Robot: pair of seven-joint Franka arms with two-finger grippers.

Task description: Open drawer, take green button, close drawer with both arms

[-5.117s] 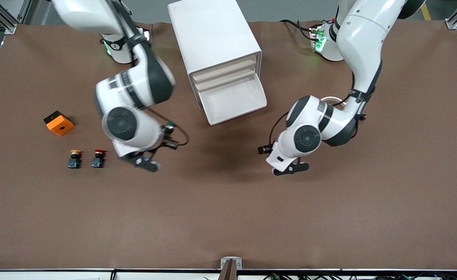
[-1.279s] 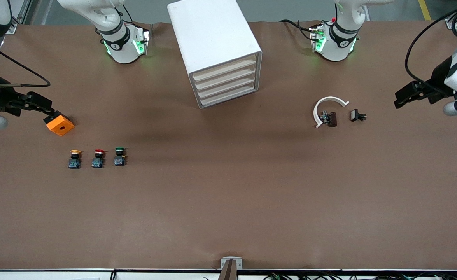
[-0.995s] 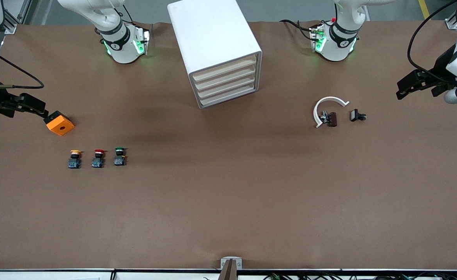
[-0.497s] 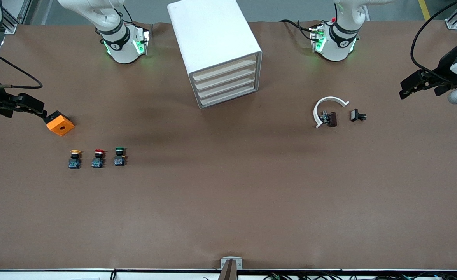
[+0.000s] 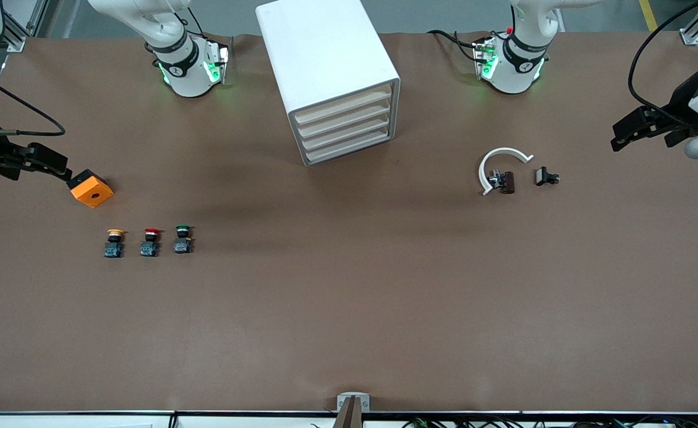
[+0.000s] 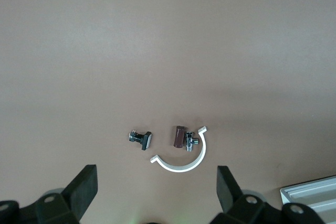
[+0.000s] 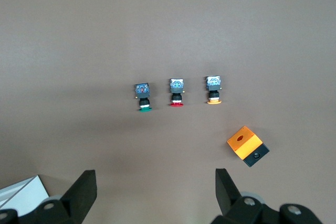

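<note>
Drawer [image 5: 349, 147] fronts all sit flush in the white cabinet [image 5: 325, 59]. Green-capped button [image 5: 182, 238] stands on the tabletop [image 5: 349, 309] beside the red-capped button [image 5: 149, 242] and yellow-capped button [image 5: 113, 242], toward the right arm's end. Right gripper [image 5: 57, 168] hovers by the orange block [image 5: 91, 188], fingers [image 7: 84, 192] spread and empty. Left gripper [image 5: 628, 128] hangs over its own end, fingers [image 6: 86, 187] likewise spread, well apart from the white half-ring [image 5: 500, 163].

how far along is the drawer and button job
It looks finished. All four drawers sit flush in the cabinet, and the green button stands on the table beside the red button. The left end effector and right end effector are open and empty at the table's ends.
</note>
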